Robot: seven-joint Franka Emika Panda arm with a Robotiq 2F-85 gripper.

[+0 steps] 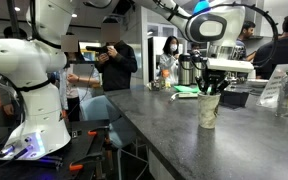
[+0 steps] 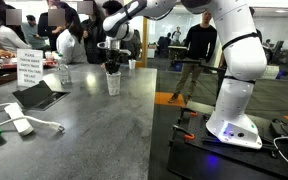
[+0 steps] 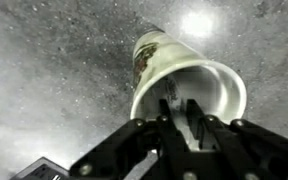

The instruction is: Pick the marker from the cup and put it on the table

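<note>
Marker pen is too hard to spot in any view, so I cannot tell where it sits. The paper cup stands upright on the dark grey table. The tool hangs right over it, with its 2 fingers dipped into the cup's mouth. The fingers are close together, but I cannot tell if they hold anything.

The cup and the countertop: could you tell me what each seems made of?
The cup looks like paper: matte cream wall, faint print, thin rim. The countertop looks like stone or a stone-look composite: dark grey, speckled, smooth, with a soft glare spot.
</note>
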